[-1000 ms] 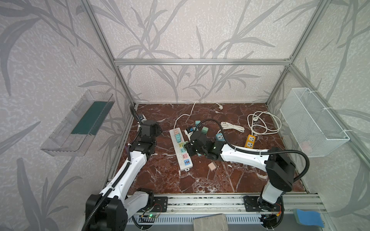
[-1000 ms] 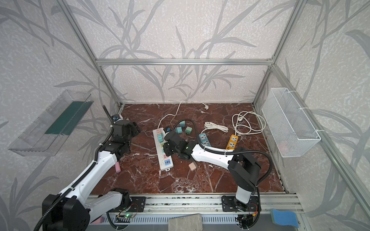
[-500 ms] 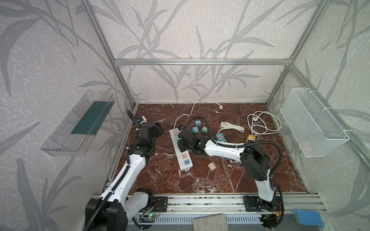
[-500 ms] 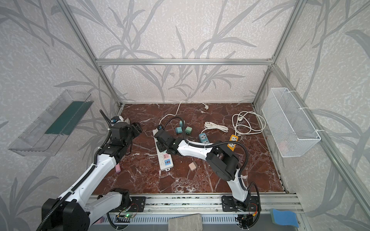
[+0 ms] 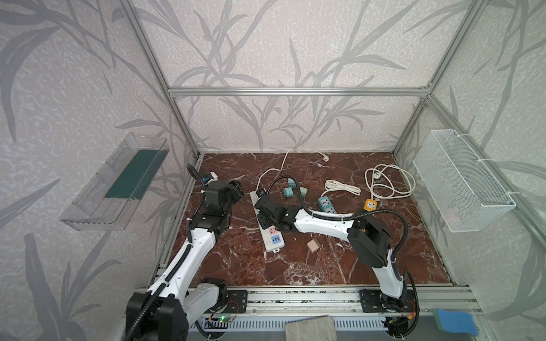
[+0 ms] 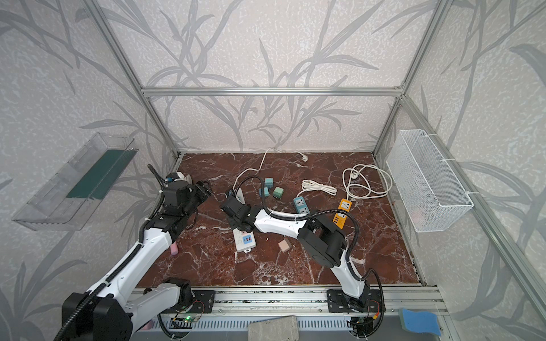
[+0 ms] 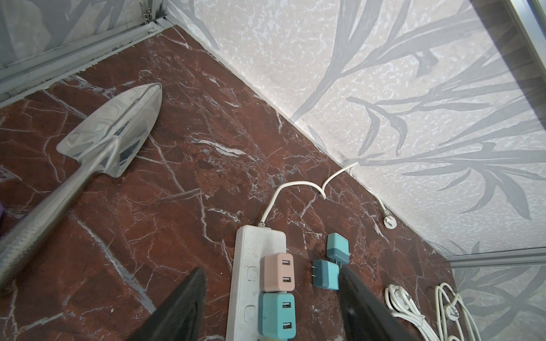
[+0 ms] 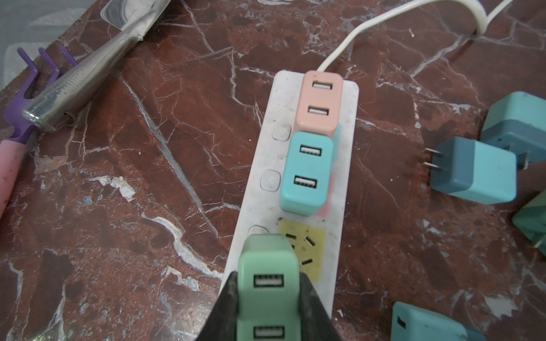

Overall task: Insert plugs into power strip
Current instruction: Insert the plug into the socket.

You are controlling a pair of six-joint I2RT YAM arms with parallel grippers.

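The white power strip [image 5: 270,236] lies left of centre on the marble floor. A pale pink plug [image 8: 320,103] and a teal plug [image 8: 305,172] sit in its two sockets nearest the cord. My right gripper [image 8: 267,304] is shut on a green plug [image 8: 267,283], held over the strip's button edge beside the bare yellow socket [image 8: 304,248]. My left gripper [image 7: 270,307] hangs open to the left of the strip's cord end with nothing between its fingers [image 7: 177,310]. Loose teal plugs [image 7: 325,274] lie beside the strip. One pale pink plug [image 5: 313,245] lies nearer the front.
A metal trowel [image 7: 112,133] and a purple-pronged tool [image 8: 26,97] lie by the left wall. A blue socket block [image 5: 326,204], an orange one [image 5: 370,204] and coiled white cords [image 5: 390,183] lie to the right. A wire basket [image 5: 461,180] hangs on the right wall.
My right gripper has carried the green plug leftwards over the power strip. My left gripper has swung towards the strip's cord end, its jaws narrowing slightly.
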